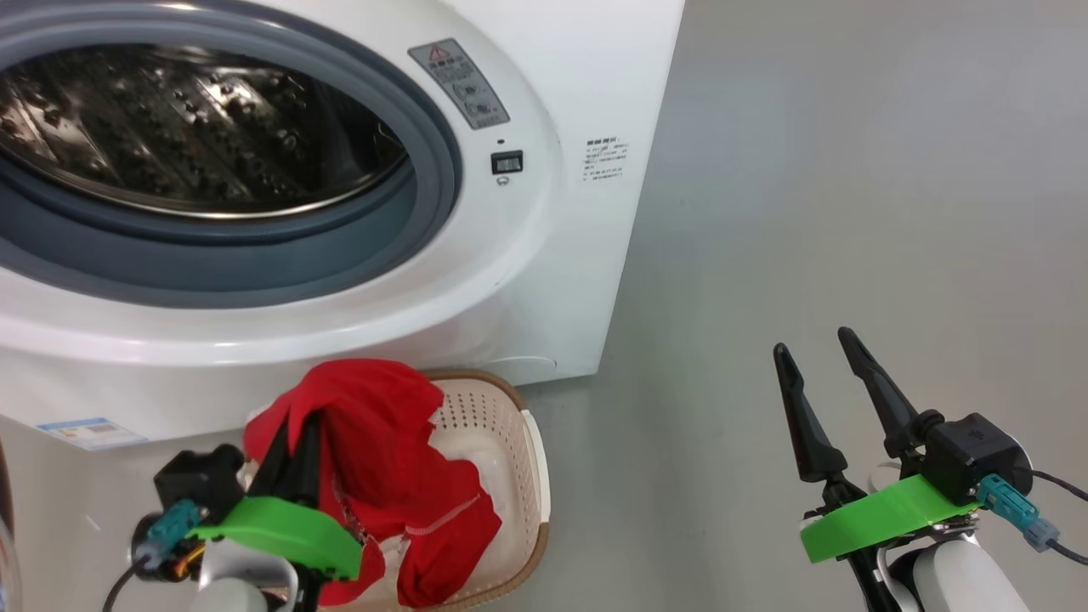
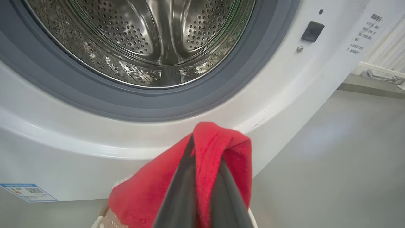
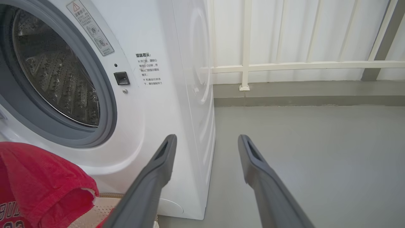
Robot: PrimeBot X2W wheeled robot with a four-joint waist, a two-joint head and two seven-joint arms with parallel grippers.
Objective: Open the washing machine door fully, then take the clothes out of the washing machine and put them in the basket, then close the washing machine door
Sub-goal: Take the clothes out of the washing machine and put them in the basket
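**A:** Where are the clothes right now?

**B:** Pinched in the left tool (image 1: 302, 442). Its two fingers are closed to a narrow gap on a fold of the red clothes (image 1: 382, 459), and the rest drapes down over the basket (image 1: 534, 476).

**A:** So which way does the basket lie from that tool?

**B:** Straight below and a little to its right, close against the foot of the washing machine (image 1: 544, 255). Its long side seems to run left to right along the machine's front, so the cloth hangs across it rather than along.

**A:** Is the bottom hem already lying inside?

**B:** Probably, but the folds hide the basket's floor there, so I can't be sure.

**A:** And the arm's pose?

**B:** The left forearm sits low at the lower left, fingers raised and pointing at the machine's front below the drum (image 1: 187, 127). I'd judge a drop needs only the fingers parting, perhaps after a small dip.

**A:** The other arm?

**B:** The right tool (image 1: 813, 342) is spread wide and holds nothing. It stands over bare floor (image 1: 850, 212), well apart from the basket. The left is plainly the nearer one.
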